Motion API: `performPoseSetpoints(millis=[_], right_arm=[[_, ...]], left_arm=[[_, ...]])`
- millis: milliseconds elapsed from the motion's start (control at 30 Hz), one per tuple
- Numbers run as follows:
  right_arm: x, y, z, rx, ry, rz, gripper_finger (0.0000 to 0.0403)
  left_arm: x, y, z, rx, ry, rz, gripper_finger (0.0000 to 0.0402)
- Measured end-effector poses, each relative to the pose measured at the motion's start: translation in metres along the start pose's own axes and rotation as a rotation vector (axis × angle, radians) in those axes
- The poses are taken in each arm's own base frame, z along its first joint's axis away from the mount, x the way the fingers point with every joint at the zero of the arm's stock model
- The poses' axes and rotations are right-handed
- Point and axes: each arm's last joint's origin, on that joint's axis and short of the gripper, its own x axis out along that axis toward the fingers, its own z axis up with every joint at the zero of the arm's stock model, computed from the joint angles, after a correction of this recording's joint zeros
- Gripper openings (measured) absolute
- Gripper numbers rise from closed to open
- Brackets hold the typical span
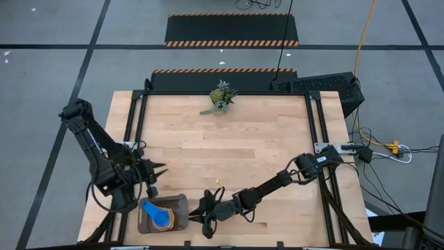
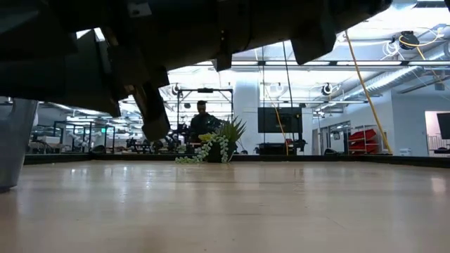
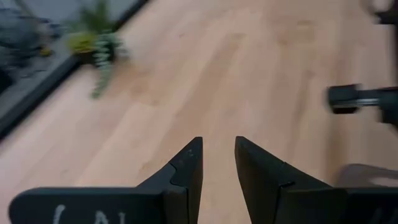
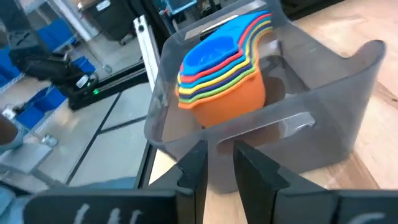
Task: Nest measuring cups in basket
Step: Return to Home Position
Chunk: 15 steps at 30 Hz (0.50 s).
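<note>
Looking past your right gripper point(image 4: 216, 163), you see its two fingers only narrowly parted, with nothing between them. It sits low over the near edge of the table point(image 1: 243, 146), its tips just beside the wall of the basket point(image 4: 348, 106) and pointing at it, though I can't tell whether they touch the plastic. That empty, slightly parted stance fits a hand that has let go of its load.

The measuring cups point(image 4: 217, 68) stand inside the basket as one nested stack. The orange one is outermost at the bottom, the blue one innermost on top, and the handles all fan out the same way. Nested like this they take a single cup's footprint, which is why they fit with room to spare. The job looks done.

Your left gripper point(image 3: 217, 158) is moving near the table's left edge, just beyond the basket. Its fingers are also a little apart and hold nothing, and they aim across the board toward the right side.

What's left, I'd say, is pulling the right arm away. Lift before you swing, since the fingertips are close enough to nudge the basket.
</note>
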Motion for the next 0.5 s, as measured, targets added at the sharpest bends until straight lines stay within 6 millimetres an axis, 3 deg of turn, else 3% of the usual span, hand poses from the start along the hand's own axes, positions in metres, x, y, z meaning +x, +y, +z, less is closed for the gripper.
performPoseSetpoints(millis=[267, 500], right_arm=[[-0.009, 0.0, 0.022, -0.084, 0.093, 0.005, 0.0067], [-0.054, 0.014, 0.05, -0.219, 0.318, -0.177, 0.0067]], left_arm=[[0.015, -0.027, 0.026, 0.08, -0.007, -0.219, 0.0097], [0.045, -0.018, 0.041, 0.063, 0.05, -0.19, 0.0097]])
